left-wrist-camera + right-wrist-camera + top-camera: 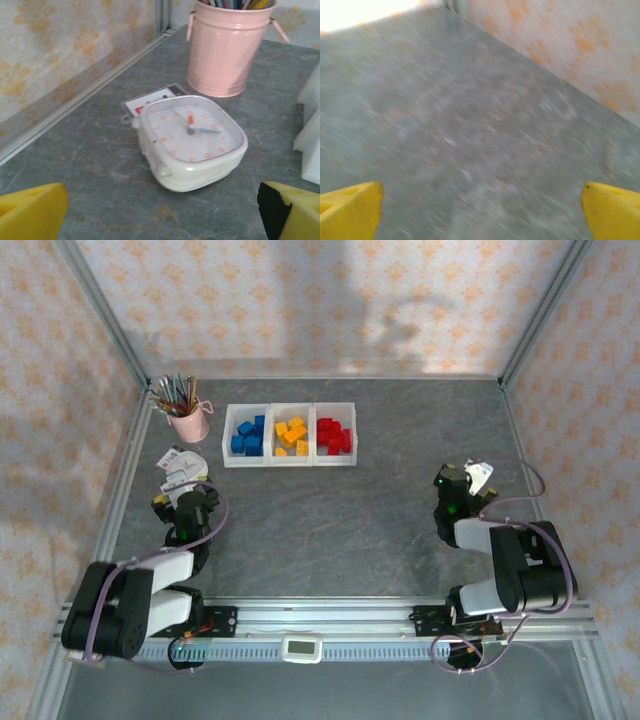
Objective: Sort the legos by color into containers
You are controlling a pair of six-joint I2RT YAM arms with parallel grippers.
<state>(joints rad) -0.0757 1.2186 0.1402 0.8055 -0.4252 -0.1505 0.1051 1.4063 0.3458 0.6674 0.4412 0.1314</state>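
The three joined white bins [290, 458] stand in a row at the back middle of the table. Blue legos [247, 435] lie in the left bin, yellow-orange legos [291, 434] in the middle bin, red legos [334, 434] in the right one. My left gripper [184, 483] is moving above the table at the left, well short of the bins; its yellow fingers [30, 212] stand wide apart and hold nothing. At the right my right gripper [462, 476] is also open, its yellow fingertips [350, 207] spread over bare grey table. A white bin wall [311, 145] shows at the right edge of the left wrist view.
A white square clock [190, 140] lies tilted on the table just ahead of my left gripper, also seen as the clock [183, 466] from above. A pink cup of coloured pencils [187, 415] stands behind it. Metal frame rails and patterned walls bound the table.
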